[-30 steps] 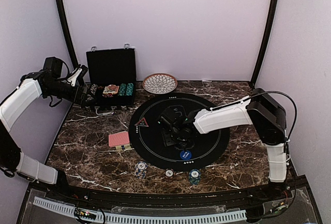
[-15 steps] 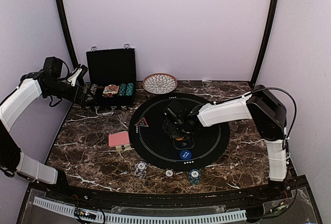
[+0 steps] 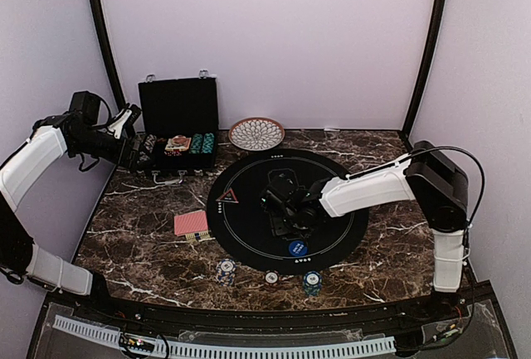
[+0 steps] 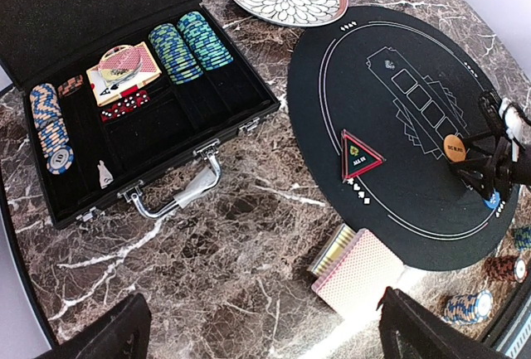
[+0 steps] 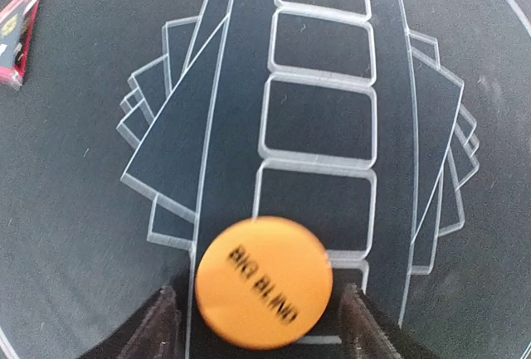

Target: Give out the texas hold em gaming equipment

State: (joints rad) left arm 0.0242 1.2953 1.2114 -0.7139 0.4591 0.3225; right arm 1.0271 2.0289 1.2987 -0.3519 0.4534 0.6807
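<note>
An orange round button disc marked BIG BLIND lies blurred between my right gripper's fingers, with a small gap on each side; the jaws stand open over the card outlines of the black round mat. A blue button disc lies at the mat's near edge and a red triangle marker at its left. The red-backed playing cards sit left of the mat. Three small stacks of poker chips stand along the near edge. My left gripper hangs open and empty, high above the table's left part.
A black hinged case lies open at the back left, holding rows of chips, cards and dice. A patterned round dish sits behind the mat. Purple walls close in the table at the back and both sides.
My right arm has shifted a little over the mat's middle and its jaws have widened slightly around the orange disc. The left arm has not moved.
</note>
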